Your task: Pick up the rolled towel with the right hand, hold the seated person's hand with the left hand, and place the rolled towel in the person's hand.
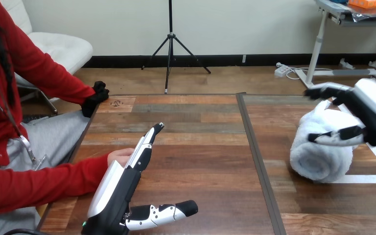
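left robot hand [120,188] flat, outstretched

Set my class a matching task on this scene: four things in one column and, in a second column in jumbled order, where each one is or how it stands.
Column A
1. rolled towel
2. right hand
3. left hand
4. person's nearer hand

Column B
a. fingers straight, thumb out to the side
b. white, on the right half of the table
c. at the table's left edge, partly behind a robot hand
d. fingers and thumb open near something soft

Pairs: 1-b; 2-d; 3-a; 4-c
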`<state>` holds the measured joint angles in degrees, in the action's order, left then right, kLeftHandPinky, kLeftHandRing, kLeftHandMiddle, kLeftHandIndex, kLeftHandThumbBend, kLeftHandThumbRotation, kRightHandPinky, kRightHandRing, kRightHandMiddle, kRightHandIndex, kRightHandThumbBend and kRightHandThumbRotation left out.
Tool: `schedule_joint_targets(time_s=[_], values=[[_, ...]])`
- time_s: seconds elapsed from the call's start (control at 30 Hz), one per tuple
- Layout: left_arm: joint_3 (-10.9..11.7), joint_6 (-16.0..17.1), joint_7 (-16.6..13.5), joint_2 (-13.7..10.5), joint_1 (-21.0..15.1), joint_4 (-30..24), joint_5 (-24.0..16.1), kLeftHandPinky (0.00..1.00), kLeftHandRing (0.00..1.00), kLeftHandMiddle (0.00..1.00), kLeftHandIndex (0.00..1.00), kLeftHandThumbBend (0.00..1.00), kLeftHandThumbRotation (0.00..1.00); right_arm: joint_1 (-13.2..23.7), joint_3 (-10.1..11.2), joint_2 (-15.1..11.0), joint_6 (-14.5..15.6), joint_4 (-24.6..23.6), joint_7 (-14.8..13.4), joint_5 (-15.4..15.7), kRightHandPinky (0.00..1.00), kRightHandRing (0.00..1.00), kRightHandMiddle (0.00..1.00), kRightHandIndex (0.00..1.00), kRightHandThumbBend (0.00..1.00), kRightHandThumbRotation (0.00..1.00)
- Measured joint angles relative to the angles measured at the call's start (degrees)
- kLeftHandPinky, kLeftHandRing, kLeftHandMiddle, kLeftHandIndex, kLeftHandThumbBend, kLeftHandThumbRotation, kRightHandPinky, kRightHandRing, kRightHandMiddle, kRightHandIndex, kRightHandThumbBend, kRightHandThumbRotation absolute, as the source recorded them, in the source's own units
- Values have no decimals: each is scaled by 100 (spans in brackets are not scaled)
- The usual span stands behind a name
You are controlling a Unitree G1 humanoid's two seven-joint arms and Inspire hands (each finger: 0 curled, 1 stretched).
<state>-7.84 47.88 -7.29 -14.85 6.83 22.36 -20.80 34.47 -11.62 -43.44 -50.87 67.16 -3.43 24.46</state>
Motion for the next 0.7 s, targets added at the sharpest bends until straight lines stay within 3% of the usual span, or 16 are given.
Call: schedule_joint_targets(time_s=[0.43,0.7], values=[[0,0,1,0,0,0,1,97,100,99,99,100,59,-293,119,368,-49,-239,155,-342,72,76,74,73,61,12],[1,0,1,-3,-1,0,1,97,100,99,99,100,60,-415,213,561,173,-493,3,-425,73,78,76,75,67,20]])
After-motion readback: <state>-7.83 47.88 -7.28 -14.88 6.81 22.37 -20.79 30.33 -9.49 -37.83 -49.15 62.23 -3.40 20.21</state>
